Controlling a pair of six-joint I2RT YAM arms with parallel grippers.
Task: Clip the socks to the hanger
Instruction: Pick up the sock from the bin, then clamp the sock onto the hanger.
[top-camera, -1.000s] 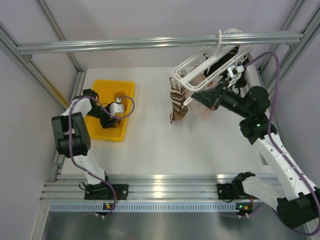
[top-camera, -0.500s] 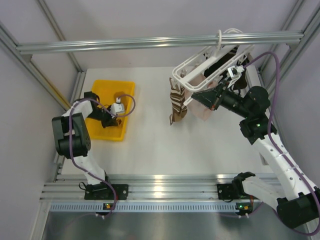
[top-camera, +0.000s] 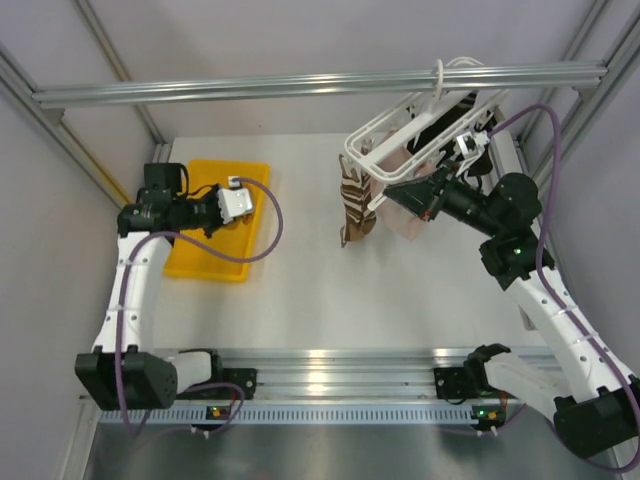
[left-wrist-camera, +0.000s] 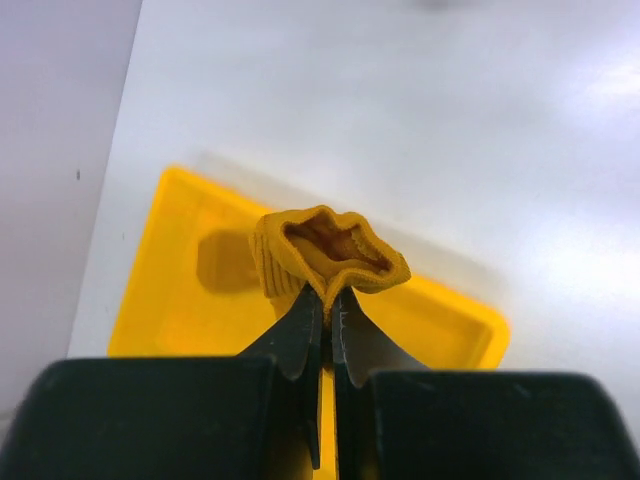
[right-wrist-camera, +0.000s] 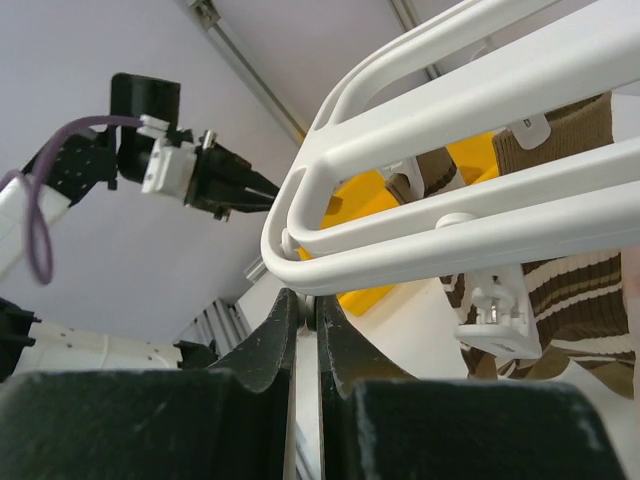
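Pinching mustard sock (left-wrist-camera: 325, 255) in tightly closed left gripper (left-wrist-camera: 327, 300), centre of left wrist view, over yellow tray (left-wrist-camera: 170, 300). Clamping hanger (right-wrist-camera: 450, 130) rim with closed right gripper (right-wrist-camera: 303, 298), upper right of overhead view, with brown striped sock (top-camera: 352, 205) hanging from it.

The sock (left-wrist-camera: 330, 250) is ribbed knit; tray (left-wrist-camera: 175, 295) and hanger (right-wrist-camera: 450, 125) seem smooth plastic.

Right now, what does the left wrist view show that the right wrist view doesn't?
Only left wrist: the mustard yellow sock, cuff open, pinched in the left pincer. Only right wrist: the white hanger, its clips, a brown striped sock and the shut right pincer. Both: the yellow tray and the left pincer.
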